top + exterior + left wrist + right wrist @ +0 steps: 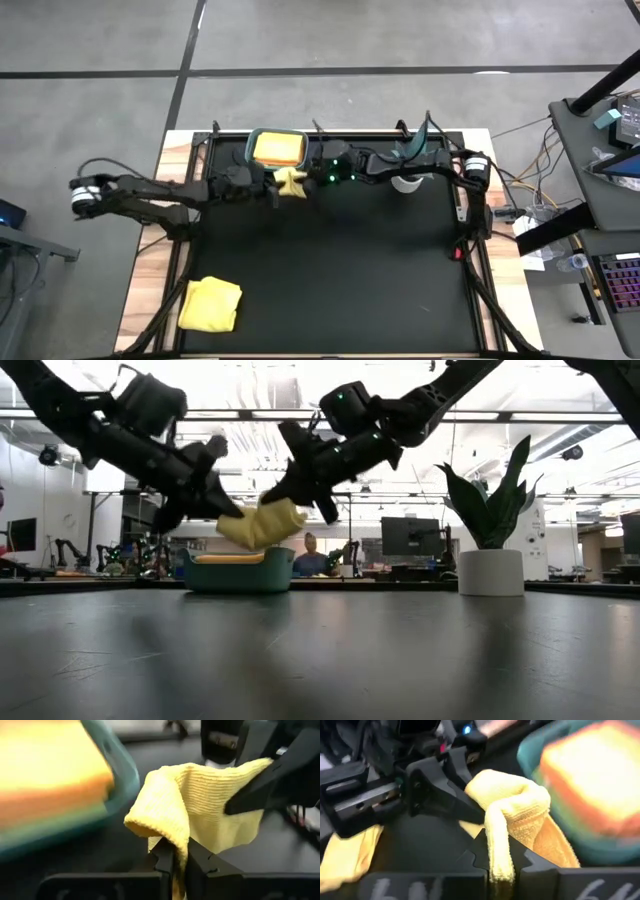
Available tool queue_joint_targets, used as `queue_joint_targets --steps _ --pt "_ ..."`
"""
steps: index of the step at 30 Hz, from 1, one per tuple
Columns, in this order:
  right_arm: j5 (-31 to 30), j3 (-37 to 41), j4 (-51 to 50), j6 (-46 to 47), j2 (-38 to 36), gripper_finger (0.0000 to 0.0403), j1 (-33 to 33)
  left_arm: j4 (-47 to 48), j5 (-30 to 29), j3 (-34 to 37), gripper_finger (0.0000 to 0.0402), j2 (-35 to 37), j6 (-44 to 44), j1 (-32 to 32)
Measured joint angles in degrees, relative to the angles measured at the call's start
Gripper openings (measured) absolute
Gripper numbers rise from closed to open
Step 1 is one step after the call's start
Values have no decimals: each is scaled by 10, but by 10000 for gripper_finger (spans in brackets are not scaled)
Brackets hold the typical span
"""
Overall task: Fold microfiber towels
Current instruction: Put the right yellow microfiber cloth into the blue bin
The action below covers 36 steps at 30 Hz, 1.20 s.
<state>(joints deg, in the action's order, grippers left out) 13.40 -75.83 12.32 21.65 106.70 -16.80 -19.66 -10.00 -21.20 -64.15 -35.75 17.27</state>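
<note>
Mostly you have open room on the near side: the black table top (330,280) lies bare from both grippers toward the front edge, apart from a folded yellow microfiber towel (210,304) near the front-left corner, well apart from the left gripper (272,186). Toward the far edge it is tighter. The teal plastic bin (250,148) sits just beyond the left gripper, stacked with folded orange and yellow cloths (278,148), and a green plant in a white pot (490,550) stands near the far edge behind the right arm.

From above, the soft crumpled yellow microfiber towel (291,183) looks like a small bunch between the two grippers, and you cannot tell there whether it touches the table. The low view settles that (it hangs clear of the surface, in front of the bin). That view also shows a person (312,556) seated far back in the room.

Your left gripper is clamped tight on one fold of this towel, the cloth pinched between its dark fingers (161,861) in the left wrist view. The right gripper (312,178) is likewise closed on the towel's other side, with a roll of cloth running down between its fingers (479,851). The two grippers sit close together, the towel slack and bunched between them.
</note>
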Motion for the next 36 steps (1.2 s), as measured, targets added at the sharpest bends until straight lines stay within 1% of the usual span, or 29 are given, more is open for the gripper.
queue_joint_targets --steps 4,7,9,13,17,22,26,33,36 --pt "-18 -46 5 -27 14 9 -16 -2 2 -5 4 49 48 59" --pt "-18 -83 2 -41 41 9 -25 15 11 -14 3 74 77 101" --pt "-16 -110 -2 -47 63 9 -32 47 18 -25 3 84 94 127" --pt "-15 -160 -1 -53 101 9 -49 121 26 -60 3 80 126 174" --pt "-15 -198 -6 -59 127 9 -69 189 26 -91 3 58 142 223" --pt "-14 -252 -61 -62 164 9 -90 203 41 -107 3 17 156 265" --pt "-16 -286 -87 -72 194 9 -93 202 52 -124 3 -35 177 279" --pt "-22 -344 -147 -98 218 9 -95 206 52 -165 8 -114 213 290" --pt "-57 -354 -171 -115 219 10 -95 213 51 -177 10 -129 226 295"
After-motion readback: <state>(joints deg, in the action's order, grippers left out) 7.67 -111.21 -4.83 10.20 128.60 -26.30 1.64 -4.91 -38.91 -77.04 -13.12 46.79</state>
